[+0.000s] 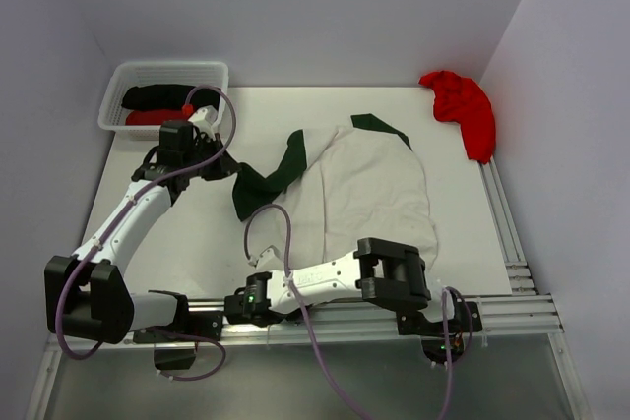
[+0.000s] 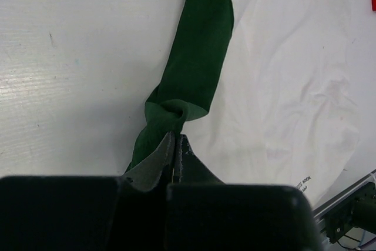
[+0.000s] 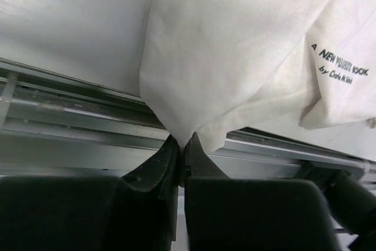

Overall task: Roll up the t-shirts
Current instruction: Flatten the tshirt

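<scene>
From above, the white t-shirt (image 1: 369,194) lies crumpled in the middle of the surface (image 1: 197,233), with the left pincer (image 1: 219,172) at its green sleeve (image 1: 258,187) and the right pincer (image 1: 264,272) at its near hem, while a red t-shirt (image 1: 463,110) sits in the far right corner and the basket (image 1: 118,95) holds dark and red bundles. In the left wrist view, the left pincer (image 2: 176,145) is closed on the bunched end of the sleeve. In the right wrist view, the right pincer (image 3: 183,145) is pinched shut on a fold of white hem above the metal rail (image 3: 70,110); I judge the step is spreading the shirt flat, so next both arms should pull apart gently.
</scene>
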Motion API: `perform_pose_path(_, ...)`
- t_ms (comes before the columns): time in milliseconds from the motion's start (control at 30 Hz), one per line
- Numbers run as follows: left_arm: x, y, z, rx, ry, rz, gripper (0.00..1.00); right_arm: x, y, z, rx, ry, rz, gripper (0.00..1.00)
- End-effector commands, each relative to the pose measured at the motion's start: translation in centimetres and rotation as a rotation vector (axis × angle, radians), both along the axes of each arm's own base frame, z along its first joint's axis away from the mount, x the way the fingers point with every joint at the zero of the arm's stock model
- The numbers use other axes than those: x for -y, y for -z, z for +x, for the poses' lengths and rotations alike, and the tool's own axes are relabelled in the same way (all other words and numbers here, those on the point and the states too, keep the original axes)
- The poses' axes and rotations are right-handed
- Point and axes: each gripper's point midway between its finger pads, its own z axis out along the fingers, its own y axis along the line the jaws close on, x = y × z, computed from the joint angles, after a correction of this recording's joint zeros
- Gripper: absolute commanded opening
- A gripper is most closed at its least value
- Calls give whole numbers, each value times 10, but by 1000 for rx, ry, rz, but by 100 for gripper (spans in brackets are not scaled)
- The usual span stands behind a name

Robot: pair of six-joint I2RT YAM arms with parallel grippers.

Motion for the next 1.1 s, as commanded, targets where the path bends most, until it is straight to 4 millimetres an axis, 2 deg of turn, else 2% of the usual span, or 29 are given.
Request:
perform_pose_path(0,-2,-5,5,24,-14,-4,0,-8,-26,12,75,7,112,0)
perform_pose_path(100,-2,-4,5,21,-14,-4,0,-11,-46,13,76,3,203,0)
perform_pose_path(133,-1,-3,5,18,-12,-4,0,-15,-61,12,66,3,271,0)
perform_pose_path(200,0,-4,7,20,-10,-15,0,-11,-72,9,51,6,325,0)
perform_pose_path(233,2,-3,8,11,-8,-24,0,-12,-93,9,51,19,415,0)
perform_pose_path(267,3,-4,8,-1,-8,-31,0,-4,-96,9,51,30,437,0)
perform_pose_path(300,7,-19,14,8,-10,-55,0,1,-104,12,52,52,478,0)
perform_pose_path(333,11,-23,11,-19,0,-76,0,6,-129,14,58,86,595,0)
perform_pose_path(367,13,-32,12,-19,0,-95,0,20,-127,18,63,111,612,0)
perform_pose_path(400,17,-59,19,14,-15,-136,0,29,-133,29,75,160,659,0)
perform_pose_path(433,18,-74,19,28,-18,-158,0,37,-157,35,80,193,796,0)
perform_pose_path(467,17,-86,20,29,-34,-172,0,52,-149,42,85,221,806,0)
perform_pose_path(500,17,-119,25,76,-54,-203,0,59,-153,47,76,244,849,0)
perform_pose_path(533,14,-137,27,99,-78,-212,0,73,-172,67,123,290,942,0)
perform_pose_path(567,7,-152,31,125,-115,-215,0,82,-176,76,142,304,966,0)
perform_pose_path(600,2,-181,29,155,-139,-236,0,86,-186,81,151,305,1005,0)
perform_pose_path(633,-3,-195,28,170,-156,-249,0,98,-209,94,209,304,1053,0)
perform_pose_path(733,-28,-244,16,227,-219,-300,0,110,-239,101,263,251,1051,0)
perform_pose_path(767,-44,-256,13,248,-261,-313,0,108,-264,101,278,225,1093,0)
perform_pose_path(800,-46,-274,2,261,-265,-350,0,107,-271,100,279,181,1085,0)
perform_pose_path(833,-60,-293,-10,315,-303,-367,0,106,-290,97,278,151,1121,0)
perform_pose_path(867,-75,-305,-17,369,-369,-367,0,106,-298,95,279,133,1138,0)
perform_pose_path(900,-90,-308,-21,385,-475,-377,0,107,-309,93,287,94,1155,0)
perform_pose_path(933,-93,-312,-33,394,-511,-388,0,107,-320,91,296,65,1182,0)
perform_pose_path(1000,-98,-312,-41,381,-562,-412,0,111,-344,86,325,27,1241,0)
perform_pose_path(1067,-101,-323,-53,422,-591,-459,0,127,-361,89,398,34,1257,0)
